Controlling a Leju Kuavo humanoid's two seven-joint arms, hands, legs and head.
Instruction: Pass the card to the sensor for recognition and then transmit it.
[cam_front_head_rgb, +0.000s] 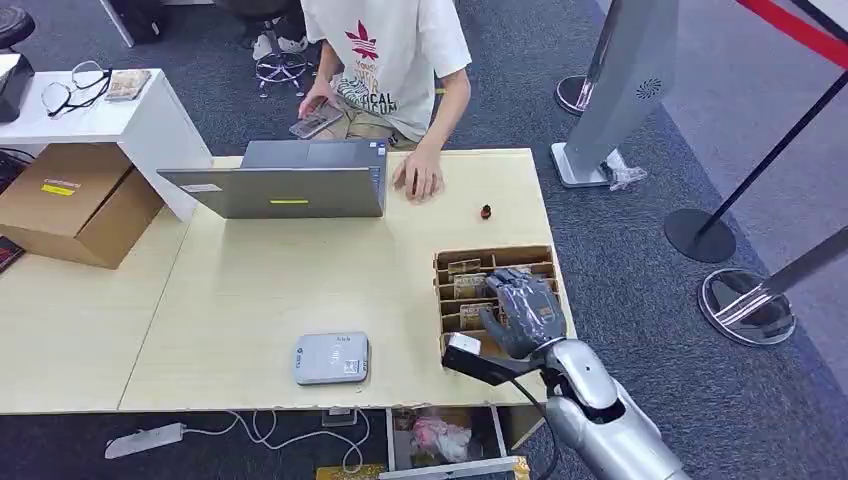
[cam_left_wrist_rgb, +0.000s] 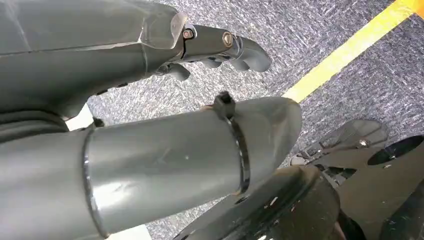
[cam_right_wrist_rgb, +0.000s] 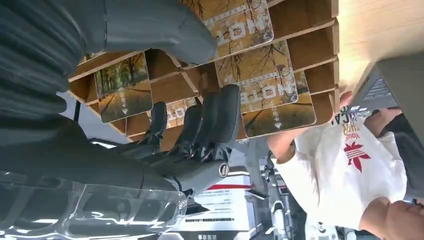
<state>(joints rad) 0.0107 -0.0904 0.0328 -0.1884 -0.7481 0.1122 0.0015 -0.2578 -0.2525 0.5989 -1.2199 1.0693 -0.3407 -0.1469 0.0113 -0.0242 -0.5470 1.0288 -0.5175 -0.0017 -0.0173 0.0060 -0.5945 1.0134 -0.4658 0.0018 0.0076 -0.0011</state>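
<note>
A brown cardboard card box (cam_front_head_rgb: 495, 255) with slotted compartments stands at the table's right edge, and several cards (cam_front_head_rgb: 463, 267) with an autumn-tree print are upright in it. My right hand (cam_front_head_rgb: 525, 312) hovers over the box's near half. In the right wrist view its thumb (cam_right_wrist_rgb: 150, 25) and dark fingers (cam_right_wrist_rgb: 200, 120) are spread over the cards (cam_right_wrist_rgb: 265, 92) and grip none of them. The grey flat sensor (cam_front_head_rgb: 331, 358) lies near the table's front edge, left of the box. Beside my body, my left hand (cam_left_wrist_rgb: 200, 45) hangs over grey carpet and holds nothing.
A person (cam_front_head_rgb: 400, 60) sits across the table, one hand (cam_front_head_rgb: 418, 180) resting by an open grey laptop (cam_front_head_rgb: 290, 180). A small dark object (cam_front_head_rgb: 486, 211) lies behind the box. A cardboard carton (cam_front_head_rgb: 80, 200) and white cabinet (cam_front_head_rgb: 150, 110) stand left. Stanchion bases (cam_front_head_rgb: 745, 305) stand right.
</note>
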